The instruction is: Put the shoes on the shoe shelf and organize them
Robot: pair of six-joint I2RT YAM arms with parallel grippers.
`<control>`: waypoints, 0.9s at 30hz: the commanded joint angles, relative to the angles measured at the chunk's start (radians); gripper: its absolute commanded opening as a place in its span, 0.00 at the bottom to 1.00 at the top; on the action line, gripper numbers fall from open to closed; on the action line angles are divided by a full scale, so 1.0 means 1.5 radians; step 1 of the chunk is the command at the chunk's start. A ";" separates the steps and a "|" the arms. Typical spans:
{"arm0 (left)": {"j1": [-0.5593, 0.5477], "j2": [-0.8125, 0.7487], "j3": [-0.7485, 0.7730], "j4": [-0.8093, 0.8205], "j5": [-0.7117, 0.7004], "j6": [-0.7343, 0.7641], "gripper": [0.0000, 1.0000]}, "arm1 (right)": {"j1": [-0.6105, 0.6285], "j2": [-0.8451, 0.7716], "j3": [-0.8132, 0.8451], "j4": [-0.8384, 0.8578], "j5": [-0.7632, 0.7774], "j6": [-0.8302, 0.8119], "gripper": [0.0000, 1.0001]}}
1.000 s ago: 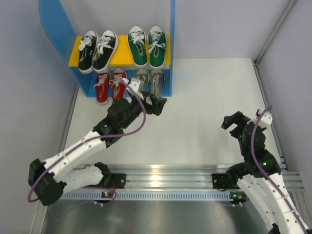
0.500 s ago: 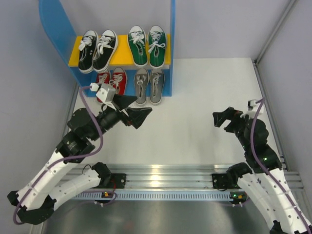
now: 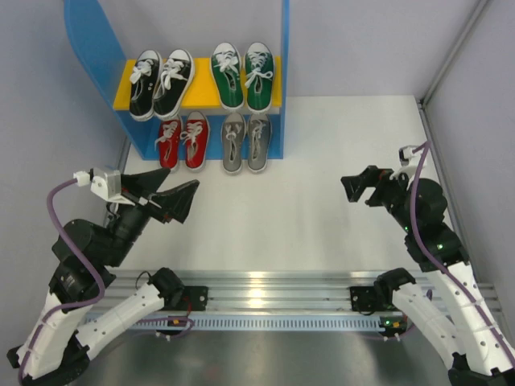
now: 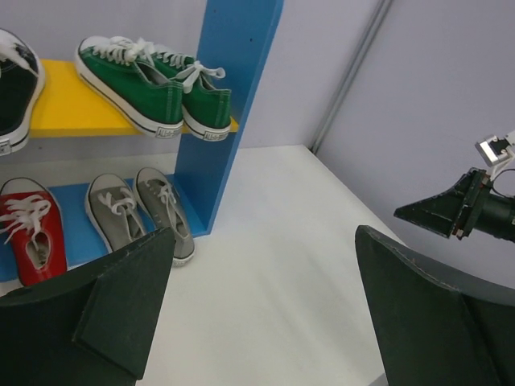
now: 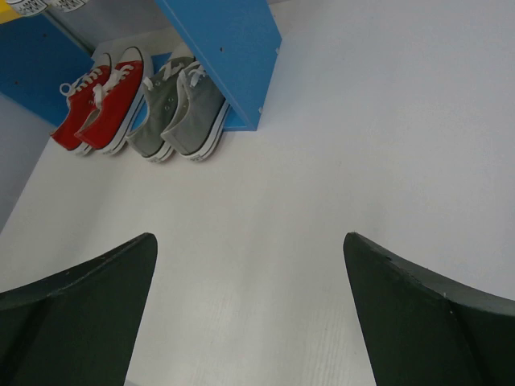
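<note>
All four pairs sit on the shelf (image 3: pixel 283 48): the black pair (image 3: pixel 161 83) and green pair (image 3: pixel 243 75) on the yellow board (image 3: pixel 201 90), the red pair (image 3: pixel 182 141) and grey pair (image 3: pixel 246 141) below. Each shoe's long axis runs 12 to 6 in the top view.

The left hand (image 3: pixel 173 199), fingers spread and holding nothing, hovers over the counter (image 3: pixel 306 161) with the red pair at its 12 o'clock. It is the nearer hand. The right hand (image 3: pixel 356 186), also spread and empty, has the shelf at 10 o'clock, well apart.

The right wrist view shows the lower pairs and just the ends of shoes on the yellow board. The left wrist view shows the green pair, reaching the board's front edge. The sorting looks finished.
</note>
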 commanded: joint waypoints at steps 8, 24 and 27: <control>-0.001 0.057 0.034 -0.056 -0.131 0.010 0.99 | 0.022 0.041 0.066 0.004 -0.060 -0.035 0.99; -0.001 0.135 0.103 0.014 0.039 0.059 0.99 | 0.120 0.110 0.064 0.039 -0.070 -0.082 0.99; -0.001 0.122 0.056 0.039 0.088 0.040 0.99 | 0.139 0.120 0.056 0.051 -0.058 -0.078 0.99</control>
